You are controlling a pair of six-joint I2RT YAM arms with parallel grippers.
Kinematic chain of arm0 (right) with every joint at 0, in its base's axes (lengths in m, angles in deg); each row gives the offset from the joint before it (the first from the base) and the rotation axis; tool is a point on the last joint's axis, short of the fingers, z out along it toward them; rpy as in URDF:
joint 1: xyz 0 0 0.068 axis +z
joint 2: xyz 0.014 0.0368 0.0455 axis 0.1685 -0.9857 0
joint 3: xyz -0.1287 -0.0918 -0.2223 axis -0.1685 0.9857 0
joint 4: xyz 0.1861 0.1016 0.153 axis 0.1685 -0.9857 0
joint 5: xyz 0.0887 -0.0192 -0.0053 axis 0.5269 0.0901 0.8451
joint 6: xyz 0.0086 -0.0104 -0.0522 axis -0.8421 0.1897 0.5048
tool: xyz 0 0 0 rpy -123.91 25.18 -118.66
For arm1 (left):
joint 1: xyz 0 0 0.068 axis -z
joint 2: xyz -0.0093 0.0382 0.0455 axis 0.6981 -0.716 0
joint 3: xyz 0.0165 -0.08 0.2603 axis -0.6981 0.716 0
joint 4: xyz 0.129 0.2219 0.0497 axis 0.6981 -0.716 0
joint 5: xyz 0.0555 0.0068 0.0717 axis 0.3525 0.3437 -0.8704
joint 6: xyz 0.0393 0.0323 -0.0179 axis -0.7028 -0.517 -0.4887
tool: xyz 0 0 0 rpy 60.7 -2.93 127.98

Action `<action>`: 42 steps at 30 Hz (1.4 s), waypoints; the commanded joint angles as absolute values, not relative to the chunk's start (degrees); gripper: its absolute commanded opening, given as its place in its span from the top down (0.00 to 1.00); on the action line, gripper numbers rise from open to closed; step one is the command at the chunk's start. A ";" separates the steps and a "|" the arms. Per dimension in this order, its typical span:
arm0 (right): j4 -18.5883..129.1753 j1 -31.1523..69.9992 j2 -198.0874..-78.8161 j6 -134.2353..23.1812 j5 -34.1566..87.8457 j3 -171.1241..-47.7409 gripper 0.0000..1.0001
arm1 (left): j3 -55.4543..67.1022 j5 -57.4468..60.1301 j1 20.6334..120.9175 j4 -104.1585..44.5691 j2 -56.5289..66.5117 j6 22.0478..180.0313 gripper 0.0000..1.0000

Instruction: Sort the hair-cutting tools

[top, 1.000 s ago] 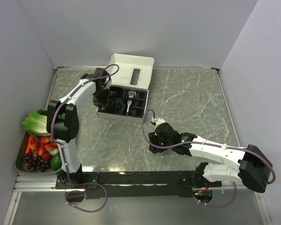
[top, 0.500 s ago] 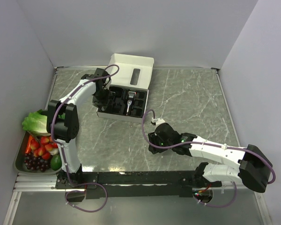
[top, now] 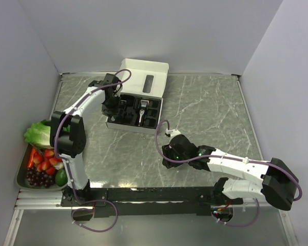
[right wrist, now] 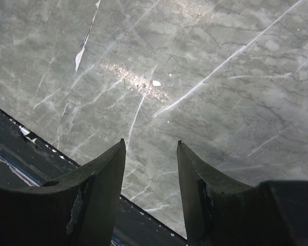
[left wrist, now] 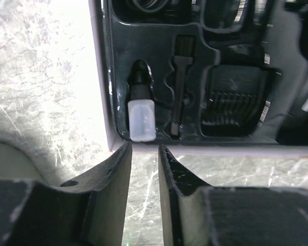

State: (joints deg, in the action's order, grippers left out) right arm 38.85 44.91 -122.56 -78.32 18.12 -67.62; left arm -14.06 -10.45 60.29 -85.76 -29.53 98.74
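Note:
A white box (top: 131, 126) with a black moulded insert stands open at the back of the table, and the black-and-silver clipper (top: 142, 113) lies in it. My left gripper (top: 112, 105) hovers at the box's left end. In the left wrist view its fingertips (left wrist: 145, 146) stand a narrow gap apart with only table between them, just outside the box wall (left wrist: 99, 77). Beyond the wall lie a black-capped small white bottle (left wrist: 141, 120), a black brush (left wrist: 179, 92) and a black comb attachment (left wrist: 231, 100). My right gripper (top: 168, 155) (right wrist: 151, 146) is open and empty over bare marble.
A metal tray (top: 20, 177) of fruit and lettuce sits at the table's left edge. The box lid (top: 146, 77) leans back toward the rear wall. A black rail (right wrist: 20, 154) runs along the near table edge, close below the right gripper.

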 commanded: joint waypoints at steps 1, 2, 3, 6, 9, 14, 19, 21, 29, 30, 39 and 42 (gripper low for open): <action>41.39 45.67 -123.11 -79.21 17.36 -68.69 0.47 | -13.95 -11.22 61.76 -85.16 -24.72 99.04 0.69; 41.39 45.67 -123.37 -79.30 17.36 -68.78 0.47 | -13.68 -11.23 61.94 -85.07 -24.72 99.04 0.70; 41.47 45.84 -123.46 -79.30 17.36 -68.78 0.47 | -13.33 -11.23 62.12 -84.90 -24.89 99.04 0.70; 41.56 46.19 -123.99 -79.39 17.27 -69.04 0.47 | -12.97 -11.23 62.20 -85.07 -25.86 99.30 0.75; 41.47 46.28 -124.08 -79.47 17.01 -69.13 0.47 | -12.80 -10.79 62.38 -84.99 -26.74 99.22 0.79; 41.21 46.37 -124.17 -79.30 16.74 -69.22 0.47 | -12.27 -11.75 62.38 -84.72 -28.23 99.21 0.82; 41.47 46.37 -124.26 -79.39 16.66 -69.04 0.47 | -12.88 -12.28 62.38 -84.55 -30.08 99.04 0.82; 41.56 46.46 -124.26 -79.47 16.65 -68.87 0.47 | -13.23 -12.89 62.29 -84.54 -31.22 99.04 0.83; 41.03 46.37 -122.94 -79.39 15.69 -68.25 0.47 | -15.52 -14.92 61.24 -84.28 -33.25 99.39 0.85; 41.12 46.37 -122.68 -79.39 15.69 -68.16 0.47 | -15.61 -14.05 61.33 -84.19 -33.07 99.48 0.85; 40.86 46.46 -123.73 -78.86 15.52 -69.13 0.46 | -11.48 -9.38 63.17 -82.70 -25.96 100.09 0.82; 40.33 46.37 -123.99 -78.51 14.90 -70.09 0.43 | -9.90 -7.45 63.44 -81.56 -22.18 100.80 0.81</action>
